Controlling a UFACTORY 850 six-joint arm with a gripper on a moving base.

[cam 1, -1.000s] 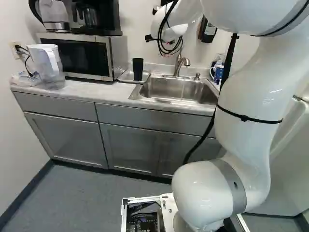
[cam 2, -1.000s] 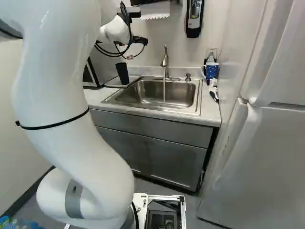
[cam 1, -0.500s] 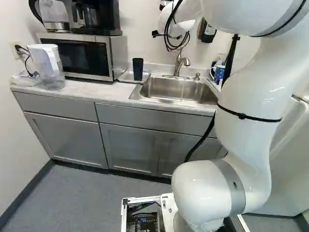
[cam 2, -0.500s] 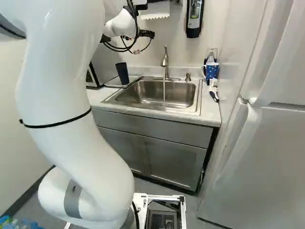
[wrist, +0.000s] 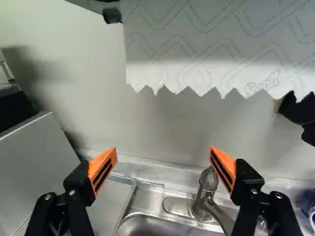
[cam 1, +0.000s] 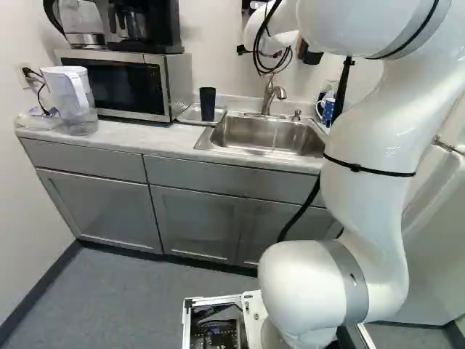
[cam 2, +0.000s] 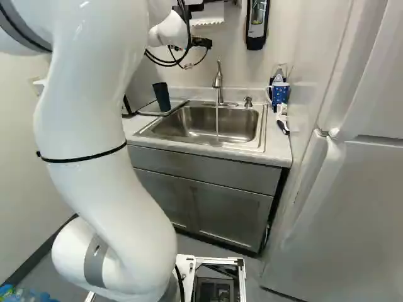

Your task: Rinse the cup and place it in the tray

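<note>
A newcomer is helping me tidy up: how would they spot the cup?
Find the sink. Beside it, next to the microwave, lies a tray; the cup stands on it. It is tall, dark and plain, unlike the dotted blue mug.

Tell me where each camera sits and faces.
Left base view: behind the arm, to its left, looking ahead and a little down at microwave and sink; arm right of middle.
Right base view: behind the arm, to its right, likewise facing sink and refrigerator; arm left of middle.
Wrist view: on the wrist, looking along the open gripper at paper towel and wall.
Shared: faucet in all three, cup in both base views.
</note>
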